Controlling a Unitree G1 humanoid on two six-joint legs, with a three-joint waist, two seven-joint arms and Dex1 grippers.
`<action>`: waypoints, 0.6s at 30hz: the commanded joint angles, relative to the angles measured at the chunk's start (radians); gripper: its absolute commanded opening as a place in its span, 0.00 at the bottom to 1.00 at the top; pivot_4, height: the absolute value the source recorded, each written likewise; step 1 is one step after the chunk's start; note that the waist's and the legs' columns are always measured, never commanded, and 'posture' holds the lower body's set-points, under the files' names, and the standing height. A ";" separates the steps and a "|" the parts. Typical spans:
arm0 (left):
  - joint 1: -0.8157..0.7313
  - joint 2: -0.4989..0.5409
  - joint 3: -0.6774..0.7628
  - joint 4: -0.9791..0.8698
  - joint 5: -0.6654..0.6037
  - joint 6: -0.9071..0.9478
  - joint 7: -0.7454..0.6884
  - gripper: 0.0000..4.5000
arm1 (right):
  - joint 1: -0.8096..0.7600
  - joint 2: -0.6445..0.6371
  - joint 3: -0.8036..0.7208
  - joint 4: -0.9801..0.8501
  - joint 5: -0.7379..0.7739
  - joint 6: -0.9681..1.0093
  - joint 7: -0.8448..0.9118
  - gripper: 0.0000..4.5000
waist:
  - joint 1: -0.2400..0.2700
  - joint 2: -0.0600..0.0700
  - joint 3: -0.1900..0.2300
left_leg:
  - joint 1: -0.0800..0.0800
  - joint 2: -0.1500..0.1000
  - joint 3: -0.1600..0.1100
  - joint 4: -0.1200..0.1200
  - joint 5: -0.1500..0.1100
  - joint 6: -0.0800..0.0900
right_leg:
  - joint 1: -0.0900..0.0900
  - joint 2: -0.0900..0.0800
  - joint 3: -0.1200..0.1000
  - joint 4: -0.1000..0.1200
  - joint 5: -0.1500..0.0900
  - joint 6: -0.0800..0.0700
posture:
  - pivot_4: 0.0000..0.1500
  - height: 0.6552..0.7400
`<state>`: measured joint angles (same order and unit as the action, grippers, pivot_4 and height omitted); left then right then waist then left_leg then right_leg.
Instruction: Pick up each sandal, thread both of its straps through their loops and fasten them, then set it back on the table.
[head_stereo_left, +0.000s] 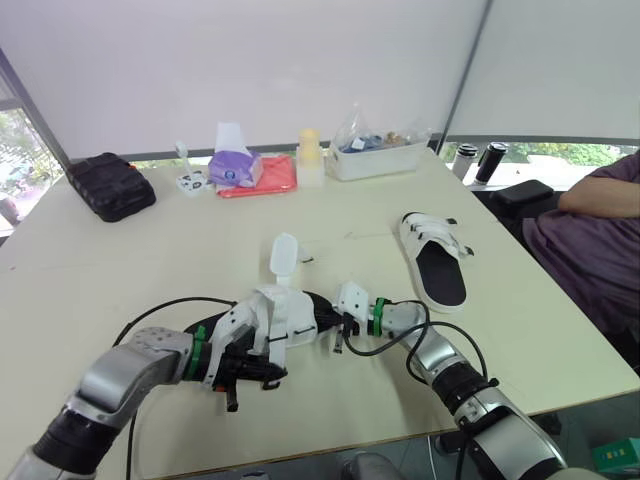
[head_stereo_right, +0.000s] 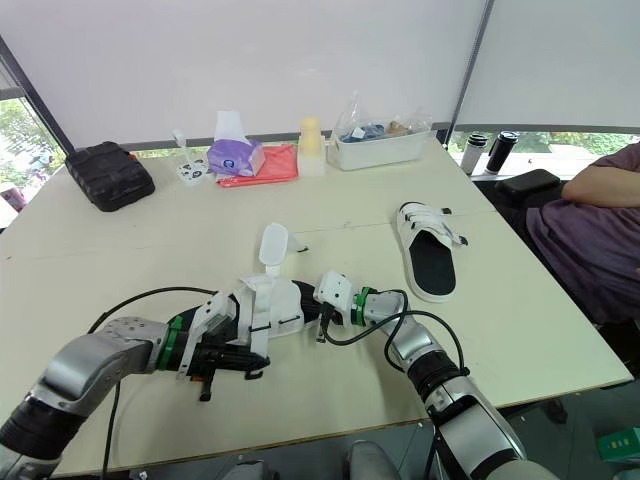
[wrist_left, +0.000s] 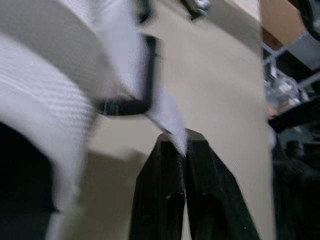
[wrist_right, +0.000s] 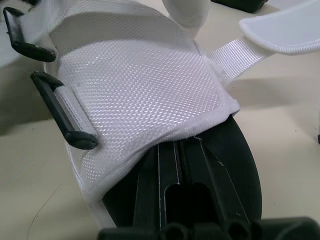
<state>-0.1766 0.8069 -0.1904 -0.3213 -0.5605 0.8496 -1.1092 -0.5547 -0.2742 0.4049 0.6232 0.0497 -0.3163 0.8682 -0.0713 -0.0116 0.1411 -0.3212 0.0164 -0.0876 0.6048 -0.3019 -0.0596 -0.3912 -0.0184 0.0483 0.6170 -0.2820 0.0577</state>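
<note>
No legible text on any object

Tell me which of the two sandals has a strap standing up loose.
The sandal nearest the robot, at the left pincer: one white strap stands upright, unthreaded. The other sandal lies flat farther right, both straps down across it.
</note>
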 joint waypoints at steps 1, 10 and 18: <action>0.056 0.070 0.006 -0.112 -0.076 0.031 -0.085 0.01 | 0.074 -0.034 0.057 0.218 -0.137 0.103 -0.028 0.00 | 0.001 0.000 0.000 | 0.000 0.000 0.000 0.000 0.000 0.000 | 0.000 0.000 0.000 0.000 0.000 0.000 | 1.00 1.00; 0.092 0.093 0.034 -0.149 -0.154 0.052 -0.104 0.01 | 0.067 -0.031 0.058 0.227 -0.139 0.100 -0.027 0.00 | 0.000 -0.001 0.000 | -0.001 0.000 0.000 -0.001 -0.001 -0.001 | -0.003 -0.001 0.000 0.000 0.000 0.000 | 1.00 1.00; -0.083 -0.103 0.226 -0.025 -0.414 0.228 0.064 0.01 | 0.064 -0.033 0.059 0.230 -0.141 0.100 -0.025 0.00 | 0.001 -0.003 0.002 | 0.000 0.000 0.000 -0.004 0.000 0.000 | -0.003 0.001 0.000 0.000 0.000 0.000 | 1.00 1.00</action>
<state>-0.2288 0.7261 -0.0260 -0.3473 -0.8856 1.0390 -1.0858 -0.5600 -0.2698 0.4064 0.6240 0.0496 -0.3164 0.8703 -0.0703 -0.0150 0.1428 -0.3207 0.0160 -0.0876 0.6013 -0.3013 -0.0586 -0.3941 -0.0170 0.0484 0.6165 -0.2819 0.0577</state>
